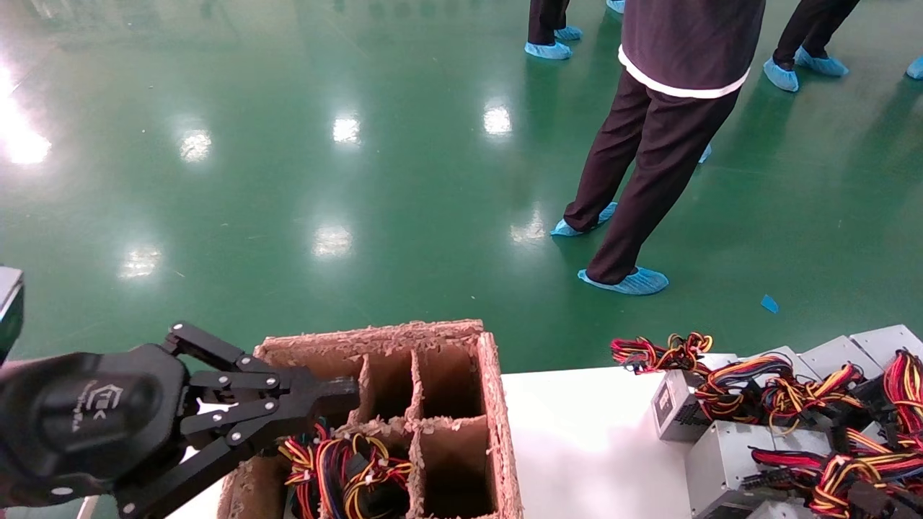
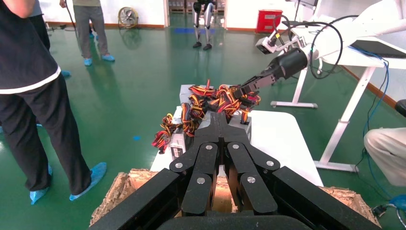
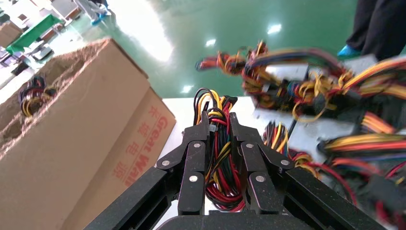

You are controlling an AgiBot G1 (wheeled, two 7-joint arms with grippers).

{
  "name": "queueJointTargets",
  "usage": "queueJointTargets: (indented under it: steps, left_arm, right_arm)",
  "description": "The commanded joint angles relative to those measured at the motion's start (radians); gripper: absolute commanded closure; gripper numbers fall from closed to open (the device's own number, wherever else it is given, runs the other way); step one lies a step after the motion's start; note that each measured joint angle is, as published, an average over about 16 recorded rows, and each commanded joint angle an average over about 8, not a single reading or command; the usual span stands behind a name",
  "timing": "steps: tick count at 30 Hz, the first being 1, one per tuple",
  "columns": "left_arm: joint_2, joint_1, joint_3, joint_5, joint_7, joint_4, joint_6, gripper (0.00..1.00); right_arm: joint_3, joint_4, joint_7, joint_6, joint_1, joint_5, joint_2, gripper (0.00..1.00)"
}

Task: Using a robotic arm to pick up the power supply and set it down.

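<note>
My right gripper [image 3: 219, 120] is shut on a thick bundle of red, yellow and black wires [image 3: 218, 167] that runs between its fingers; the power supply's metal box at the end of that bundle is hidden. The left wrist view shows this right gripper [image 2: 245, 91] reaching into the wire tangle of the silver power supplies [image 2: 191, 108] on the white table. My left gripper [image 1: 352, 393] hovers over the far-left corner of the brown divided carton [image 1: 497, 404], fingers pressed together and holding nothing; its fingertips [image 2: 219, 117] touch along their length.
Several silver power supplies [image 1: 728, 450] with coloured wires lie on the white table [image 1: 577, 447] to the right. One carton cell holds a wire bundle [image 1: 346, 465]. The carton's side [image 3: 72, 153] stands beside my right gripper. People [image 1: 649, 144] stand on the green floor beyond.
</note>
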Motion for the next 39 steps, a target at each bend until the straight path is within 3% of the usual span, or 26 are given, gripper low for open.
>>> queueJointTargets:
  steps: [1,5,13,26,39]
  left_arm:
    - [0.0,0.0,0.0,0.0,0.0,0.0,0.0,1.0]
    - [0.0,0.0,0.0,0.0,0.0,0.0,0.0,1.0]
    - [0.0,0.0,0.0,0.0,0.0,0.0,0.0,1.0]
    - [0.0,0.0,0.0,0.0,0.0,0.0,0.0,1.0]
    - [0.0,0.0,0.0,0.0,0.0,0.0,0.0,1.0]
  right_arm:
    - [-0.009,-0.003,0.0,0.001,0.009,-0.007,-0.003,1.0]
    - [-0.034,-0.018,0.002,-0.003,0.026,-0.026,-0.016,0.97]
    - [-0.057,-0.045,0.003,-0.033,0.06,-0.042,-0.019,0.01]
    - [-0.048,-0.066,-0.025,-0.083,0.074,-0.038,-0.001,0.0]
    - [-0.012,-0.007,-0.11,-0.199,0.097,0.003,-0.007,0.0]
